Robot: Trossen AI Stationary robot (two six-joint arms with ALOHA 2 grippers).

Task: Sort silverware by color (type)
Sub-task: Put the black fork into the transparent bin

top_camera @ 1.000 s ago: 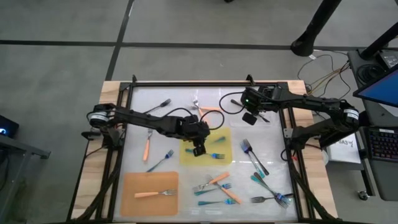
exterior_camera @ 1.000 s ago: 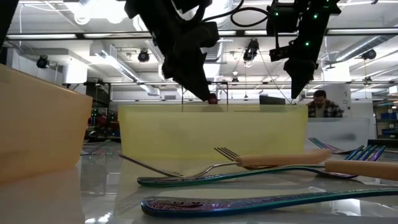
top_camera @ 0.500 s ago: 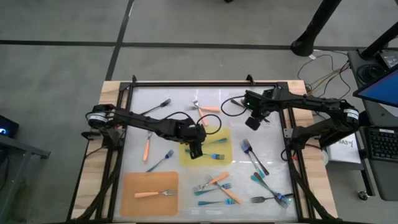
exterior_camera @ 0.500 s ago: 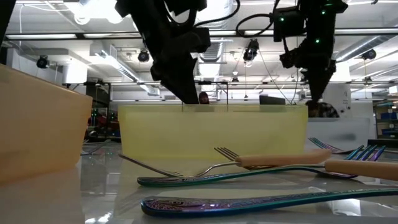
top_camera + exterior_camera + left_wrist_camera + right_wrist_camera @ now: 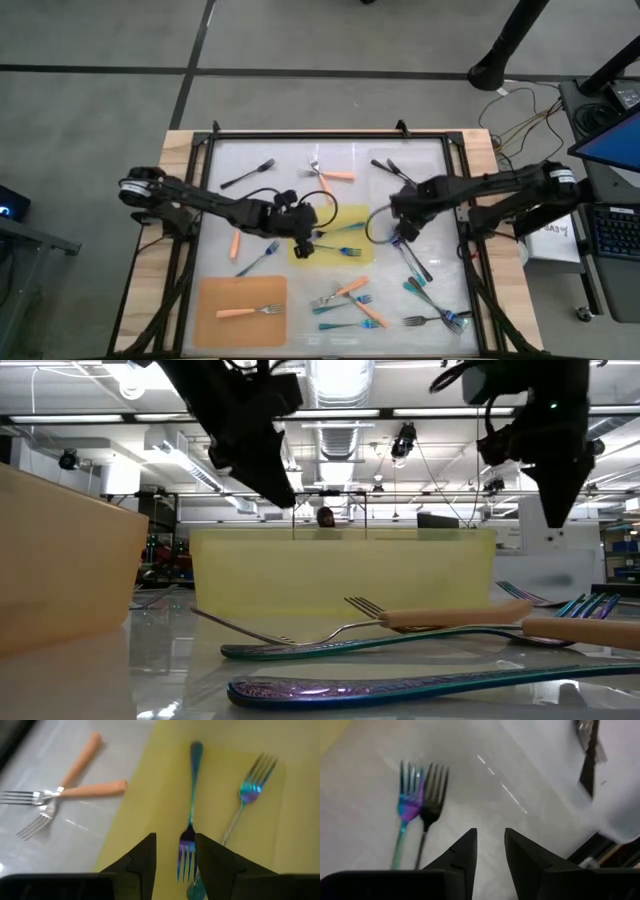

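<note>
Two grippers hang parted and empty at mid-frame in your overhead view: the left gripper (image 5: 303, 243) over the yellow mat (image 5: 358, 218) with its two teal forks (image 5: 191, 805), the right gripper (image 5: 399, 237) above a teal-and-black fork pair (image 5: 421, 802) just right.

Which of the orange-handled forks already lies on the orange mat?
The lone orange-handled fork at front left, lying across the orange mat. The other orange-handled ones lie on bare table.
</note>
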